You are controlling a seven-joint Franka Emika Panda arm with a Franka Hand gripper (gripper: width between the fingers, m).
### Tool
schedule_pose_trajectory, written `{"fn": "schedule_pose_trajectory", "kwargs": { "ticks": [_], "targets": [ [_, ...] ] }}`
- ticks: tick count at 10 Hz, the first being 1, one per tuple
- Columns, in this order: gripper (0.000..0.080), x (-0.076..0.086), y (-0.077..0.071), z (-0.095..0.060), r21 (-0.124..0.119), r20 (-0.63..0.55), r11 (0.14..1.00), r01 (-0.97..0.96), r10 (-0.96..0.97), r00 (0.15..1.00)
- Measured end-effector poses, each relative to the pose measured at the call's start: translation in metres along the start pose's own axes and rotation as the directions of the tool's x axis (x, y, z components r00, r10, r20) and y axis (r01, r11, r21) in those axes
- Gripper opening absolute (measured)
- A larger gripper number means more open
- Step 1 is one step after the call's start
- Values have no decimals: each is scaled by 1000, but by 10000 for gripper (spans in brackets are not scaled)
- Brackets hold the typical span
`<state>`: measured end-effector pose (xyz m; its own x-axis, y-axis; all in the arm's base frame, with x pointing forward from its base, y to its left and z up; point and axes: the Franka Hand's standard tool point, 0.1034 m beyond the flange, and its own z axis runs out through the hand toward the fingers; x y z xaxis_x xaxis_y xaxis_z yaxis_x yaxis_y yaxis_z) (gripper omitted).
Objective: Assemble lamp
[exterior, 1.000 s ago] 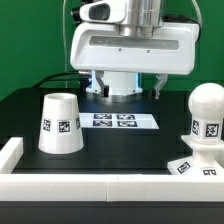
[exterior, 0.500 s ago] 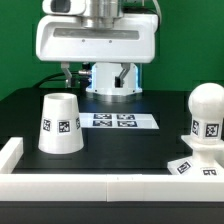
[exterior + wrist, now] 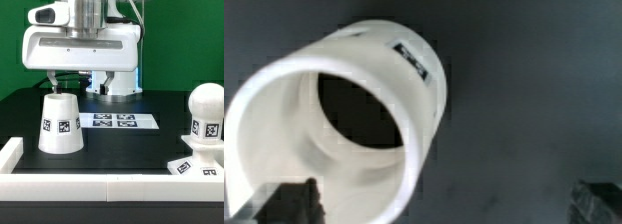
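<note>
The white cone shade (image 3: 60, 125) stands wide end down at the exterior view's left, with a tag on its side. In the wrist view the shade (image 3: 384, 70) shows its hollow inside. My gripper (image 3: 74, 84) hovers just above and behind the shade, open and empty. In the wrist view the gripper (image 3: 445, 205) is spread wide, one finger (image 3: 287, 205) over the shade's rim and the other over bare table. The ball-shaped bulb (image 3: 206, 115) stands at the exterior view's right, with the flat base (image 3: 195, 166) under it.
The marker board (image 3: 118, 121) lies flat in the middle of the black table. A low white wall (image 3: 100, 190) runs along the front edge and turns up the left side (image 3: 10, 150). The arm's white pedestal (image 3: 120, 82) stands behind.
My gripper has moved toward the exterior view's left, from above the marker board to above the shade. The parts have not moved.
</note>
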<state>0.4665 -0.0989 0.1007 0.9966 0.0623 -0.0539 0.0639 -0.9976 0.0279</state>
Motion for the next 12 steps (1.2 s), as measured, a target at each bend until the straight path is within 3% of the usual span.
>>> {"fn": "schedule_pose_trajectory", "kwargs": {
  "ticks": [3,5,6,7,9,10,11,12],
  "targets": [
    [699,-8,2,23,-19,15,1000,3,-3,1000],
    [699,-7,3,25,-21,18,1000,6,-6,1000],
    [574,-7,3,25,-21,19,1000,7,-6,1000],
    [574,-7,3,25,-21,19,1000,7,-6,1000],
    [255,-7,3,25,-21,19,1000,7,-6,1000],
    [255,-7,3,25,-21,19,1000,7,-6,1000],
    [70,-6,3,25,-21,18,1000,7,-7,1000],
    [44,-6,3,25,-22,17,1000,8,-7,1000]
  ]
}}
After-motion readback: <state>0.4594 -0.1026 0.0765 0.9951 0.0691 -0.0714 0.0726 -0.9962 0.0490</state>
